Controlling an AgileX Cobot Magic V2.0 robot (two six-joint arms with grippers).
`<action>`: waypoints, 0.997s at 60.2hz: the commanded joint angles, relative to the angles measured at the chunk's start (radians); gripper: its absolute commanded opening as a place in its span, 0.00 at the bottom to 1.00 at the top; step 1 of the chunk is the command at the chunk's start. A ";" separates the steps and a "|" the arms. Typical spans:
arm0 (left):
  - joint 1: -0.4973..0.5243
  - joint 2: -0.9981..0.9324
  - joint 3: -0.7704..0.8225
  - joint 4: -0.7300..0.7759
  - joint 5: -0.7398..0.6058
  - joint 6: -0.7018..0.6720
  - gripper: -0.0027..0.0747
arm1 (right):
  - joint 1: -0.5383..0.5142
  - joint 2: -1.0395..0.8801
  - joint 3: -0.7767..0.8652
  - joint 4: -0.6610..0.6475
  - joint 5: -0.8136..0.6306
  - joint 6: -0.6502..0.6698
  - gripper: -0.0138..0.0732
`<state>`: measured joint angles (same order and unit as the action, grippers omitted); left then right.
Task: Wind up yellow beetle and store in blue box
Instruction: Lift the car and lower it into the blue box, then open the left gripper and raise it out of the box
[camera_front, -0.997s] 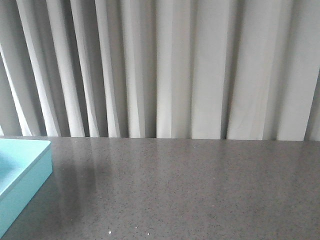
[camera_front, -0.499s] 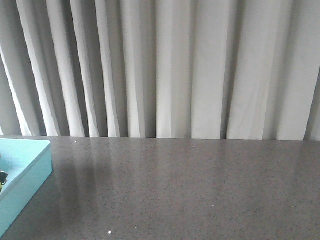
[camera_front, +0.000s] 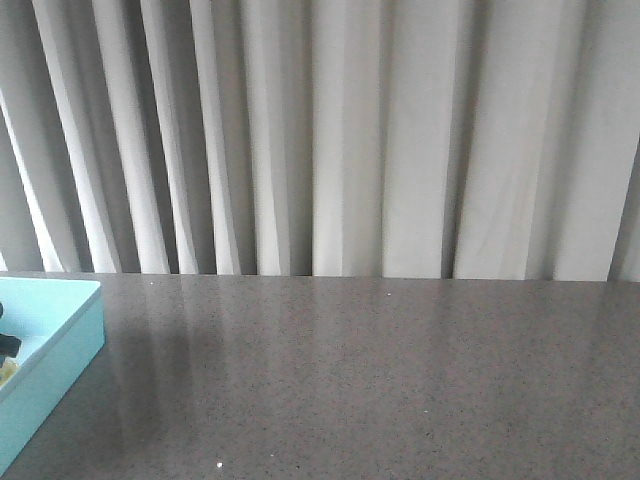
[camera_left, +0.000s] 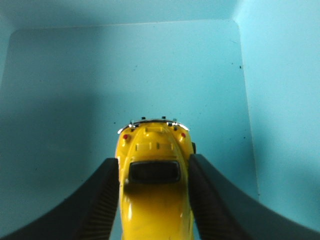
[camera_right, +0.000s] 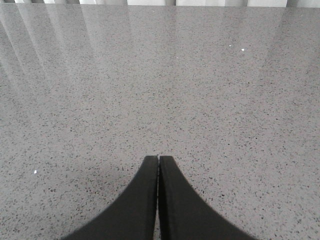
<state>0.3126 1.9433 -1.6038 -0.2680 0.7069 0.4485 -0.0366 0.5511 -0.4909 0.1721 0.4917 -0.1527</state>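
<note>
The yellow beetle sits between the two black fingers of my left gripper, which are about half open and still opening. Its rear window and red tail lights face the camera. Beneath it lies the floor of the blue box, with a corner and walls close by; whether the wheels touch the floor does not show. In the front view the blue box is at the left edge, and a dark sliver of that gripper shows inside it. My right gripper is shut on nothing, over the bare table.
A grey speckled table stretches from the box to the right. Pale pleated curtains hang behind its far edge. The box wall rises close beside the car.
In the front view the box looked empty earlier. A dark and yellow sliver then came in at the left edge over the box and now sits slightly higher.
</note>
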 joint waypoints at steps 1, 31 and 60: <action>-0.002 -0.062 -0.031 -0.025 -0.056 -0.076 0.67 | -0.005 0.002 -0.024 -0.007 -0.067 -0.006 0.15; -0.003 -0.214 -0.032 -0.161 -0.051 -0.096 0.54 | -0.005 0.002 -0.024 -0.007 -0.067 -0.006 0.15; -0.058 -0.538 -0.022 -0.508 0.211 0.014 0.03 | -0.005 0.002 -0.024 -0.007 -0.067 -0.006 0.15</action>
<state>0.2786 1.4885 -1.6038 -0.6919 0.8947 0.4475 -0.0366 0.5511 -0.4909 0.1721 0.4917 -0.1527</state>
